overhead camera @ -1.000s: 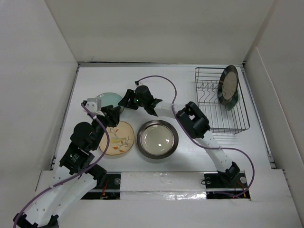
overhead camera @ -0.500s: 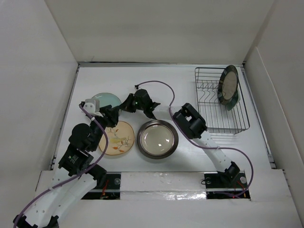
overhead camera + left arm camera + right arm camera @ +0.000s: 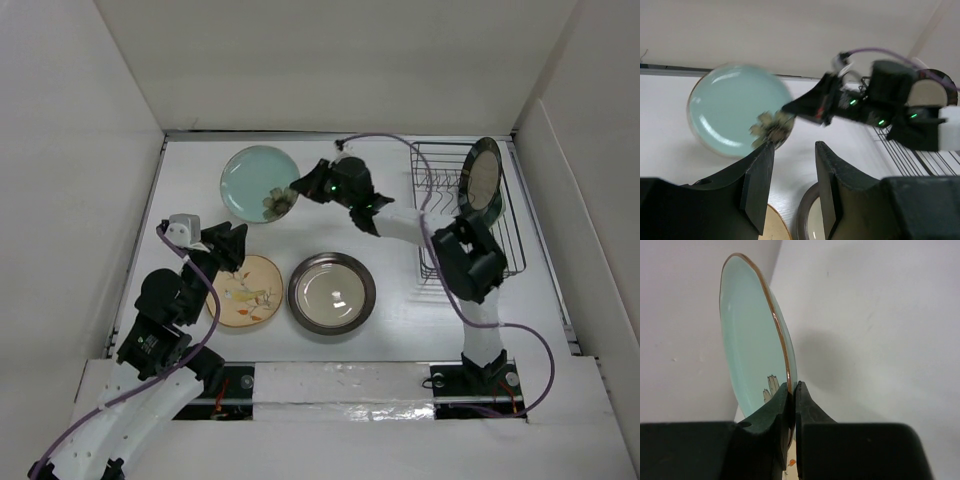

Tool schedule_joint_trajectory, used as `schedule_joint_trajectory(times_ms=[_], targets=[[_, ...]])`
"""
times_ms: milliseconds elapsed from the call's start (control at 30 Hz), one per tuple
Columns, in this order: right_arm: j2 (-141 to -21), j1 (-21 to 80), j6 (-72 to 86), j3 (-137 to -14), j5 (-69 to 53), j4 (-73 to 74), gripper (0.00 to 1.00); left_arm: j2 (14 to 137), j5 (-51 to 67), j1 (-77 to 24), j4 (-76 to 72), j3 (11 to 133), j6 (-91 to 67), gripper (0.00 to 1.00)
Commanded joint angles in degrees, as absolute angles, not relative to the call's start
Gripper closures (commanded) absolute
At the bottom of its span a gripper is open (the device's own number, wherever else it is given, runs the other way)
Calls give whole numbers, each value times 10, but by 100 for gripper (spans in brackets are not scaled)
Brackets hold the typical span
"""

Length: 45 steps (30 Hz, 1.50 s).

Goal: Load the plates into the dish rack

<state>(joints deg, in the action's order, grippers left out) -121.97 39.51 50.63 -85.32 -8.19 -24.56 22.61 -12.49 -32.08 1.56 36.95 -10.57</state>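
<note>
Got the right gripper (image 3: 792, 388) pinched tight on the rim of the pale teal plate (image 3: 252, 180) up around 10 o'clock, left gripper (image 3: 794, 147) fingers spread apart on nothing at 9, dish rack (image 3: 440, 185) at 2 with upright plates (image 3: 481, 172) inside.

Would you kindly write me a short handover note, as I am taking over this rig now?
Right gripper: shut on the rim of the teal plate, tipped up on edge.
Left gripper: open, empty, by the tan leaf plate.
Done: two plates stand in the dish rack.
Left: rack the teal plate, then the tan leaf plate and the silver plate, both flat on the table.
</note>
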Motion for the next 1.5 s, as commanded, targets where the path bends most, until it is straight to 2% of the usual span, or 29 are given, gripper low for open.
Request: schedule_joint_trajectory(times_ms=[0, 133, 267, 367, 467, 533, 900, 1300, 1467], targets=[[-1079, 346, 442, -813, -27, -389, 100, 221, -108, -318, -1, 372, -110, 64], [-942, 284, 335, -721, 55, -324, 100, 212, -91, -318, -3, 373, -112, 64], [-791, 239, 188, -665, 259, -200, 100, 200, -73, -318, -3, 375, -116, 64], [-745, 189, 110, -667, 364, -108, 100, 190, -79, -318, -5, 370, -117, 64], [-686, 110, 103, -656, 341, -71, 100, 192, -72, -318, -3, 372, -119, 64], [-669, 94, 98, -652, 340, -61, 100, 192, -68, -318, -7, 369, -119, 64], [-723, 82, 11, -720, 421, 59, 100, 204, -52, -318, -8, 370, -121, 64], [-816, 111, -110, -813, 523, 70, 100, 214, -52, -318, -8, 369, -122, 64], [-838, 111, -139, -821, 526, 76, 100, 214, -55, -318, -8, 368, -122, 64]])
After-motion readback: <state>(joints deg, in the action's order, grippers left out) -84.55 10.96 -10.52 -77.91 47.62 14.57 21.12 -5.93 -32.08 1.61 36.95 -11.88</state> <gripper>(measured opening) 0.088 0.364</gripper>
